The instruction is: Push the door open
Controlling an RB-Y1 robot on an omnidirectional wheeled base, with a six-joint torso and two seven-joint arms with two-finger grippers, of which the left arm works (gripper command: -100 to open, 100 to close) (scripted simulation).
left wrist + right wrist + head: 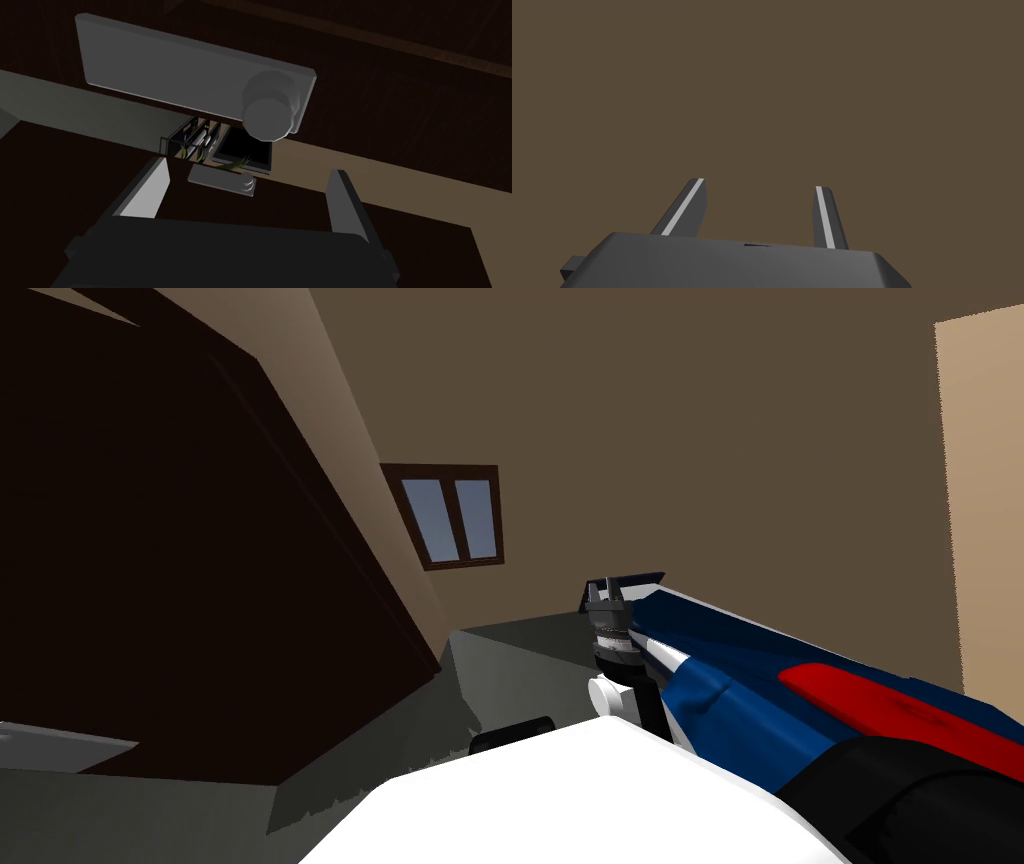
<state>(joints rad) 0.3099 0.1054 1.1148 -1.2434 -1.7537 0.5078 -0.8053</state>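
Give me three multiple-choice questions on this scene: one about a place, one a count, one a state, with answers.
1. Where is the round knob? A. on a table B. on a grey plate on the dark door C. on the floor
2. How many panes has the window? A. two B. four C. six
3. The left gripper is: A. shut on the knob B. open, short of the knob C. shut, empty
Answers: 1 B, the plate carries it; 2 A, two panes side by side; 3 B, fingers apart, knob beyond their tips.
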